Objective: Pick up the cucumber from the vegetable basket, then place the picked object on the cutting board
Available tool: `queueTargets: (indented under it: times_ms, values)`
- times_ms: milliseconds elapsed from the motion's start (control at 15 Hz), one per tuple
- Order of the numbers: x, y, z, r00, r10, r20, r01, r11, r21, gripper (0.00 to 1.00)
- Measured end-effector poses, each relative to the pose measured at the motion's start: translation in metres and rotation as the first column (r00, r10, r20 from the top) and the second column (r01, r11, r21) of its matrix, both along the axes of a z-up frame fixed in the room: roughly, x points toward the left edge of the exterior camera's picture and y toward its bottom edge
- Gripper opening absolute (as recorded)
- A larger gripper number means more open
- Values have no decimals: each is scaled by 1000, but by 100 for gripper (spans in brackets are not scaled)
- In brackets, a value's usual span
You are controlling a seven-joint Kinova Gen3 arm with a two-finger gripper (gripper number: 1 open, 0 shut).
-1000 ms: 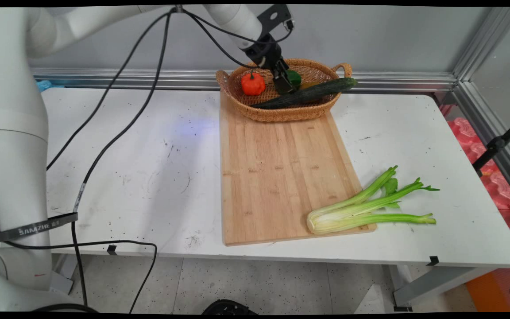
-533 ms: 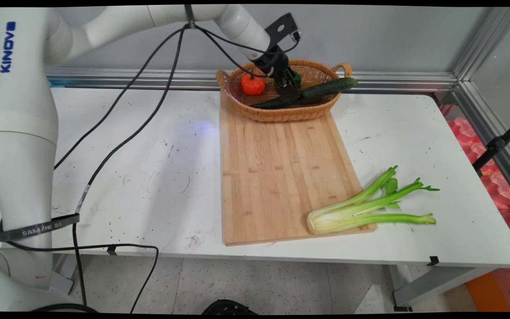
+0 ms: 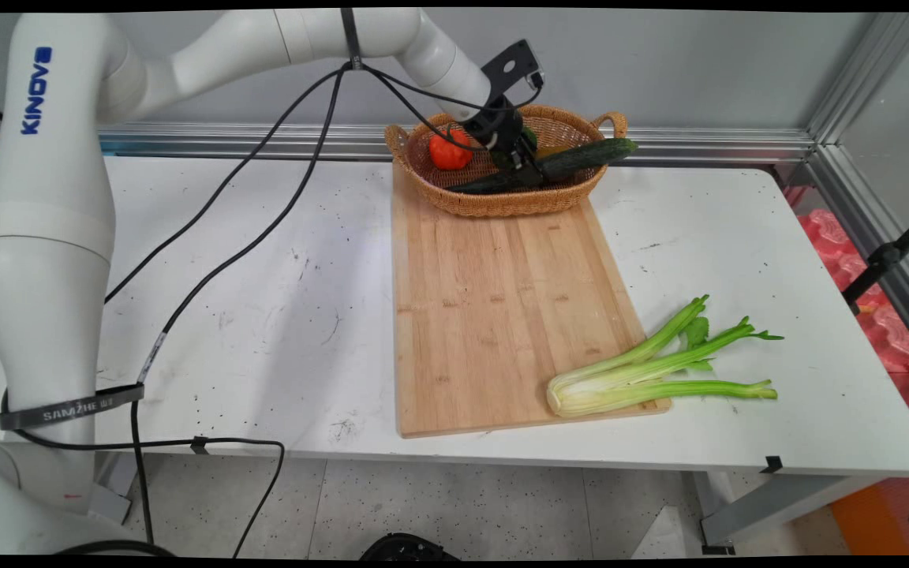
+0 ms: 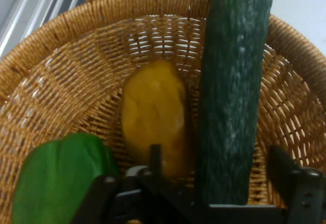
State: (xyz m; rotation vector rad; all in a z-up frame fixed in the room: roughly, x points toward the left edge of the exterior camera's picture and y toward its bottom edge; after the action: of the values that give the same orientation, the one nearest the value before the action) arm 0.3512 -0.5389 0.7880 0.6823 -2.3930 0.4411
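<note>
I've got the gripper (image 3: 528,167) down inside the basket (image 3: 502,203) at the far end of the board (image 3: 494,315), fingers closing on either side of the cucumber (image 4: 232,96). The cucumber runs up between them and sticks out over the basket's rim on the right. I can't tell whether the pads touch it. In the hand view a yellow fruit (image 4: 153,114) lies just beside the cucumber on the basket floor, and a green pepper (image 4: 61,178) sits at the lower left. A red pepper (image 3: 450,150) rests in the basket's left end. Celery (image 3: 652,367) lies at the board's near right corner, stalks reaching onto the desk (image 3: 265,300).
</note>
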Motion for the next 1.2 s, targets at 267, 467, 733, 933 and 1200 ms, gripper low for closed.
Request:
queueTargets:
  times_ms: [267, 467, 733, 933, 1200]
  values:
    - [-2, 1, -9, 1000, -4, -1, 4, 1000, 11, 0]
    - [-3, 1, -12, 1000, -9, 1, 9, 1000, 13, 0]
    - [-6, -1, -2, 1000, -12, -6, 12, 1000, -1, 0]
    - [-12, -1, 20, 1000, -6, -19, 5, 1000, -26, 0]
    - [-27, 6, 60, 999, -1, -45, -1, 999, -48, 0]
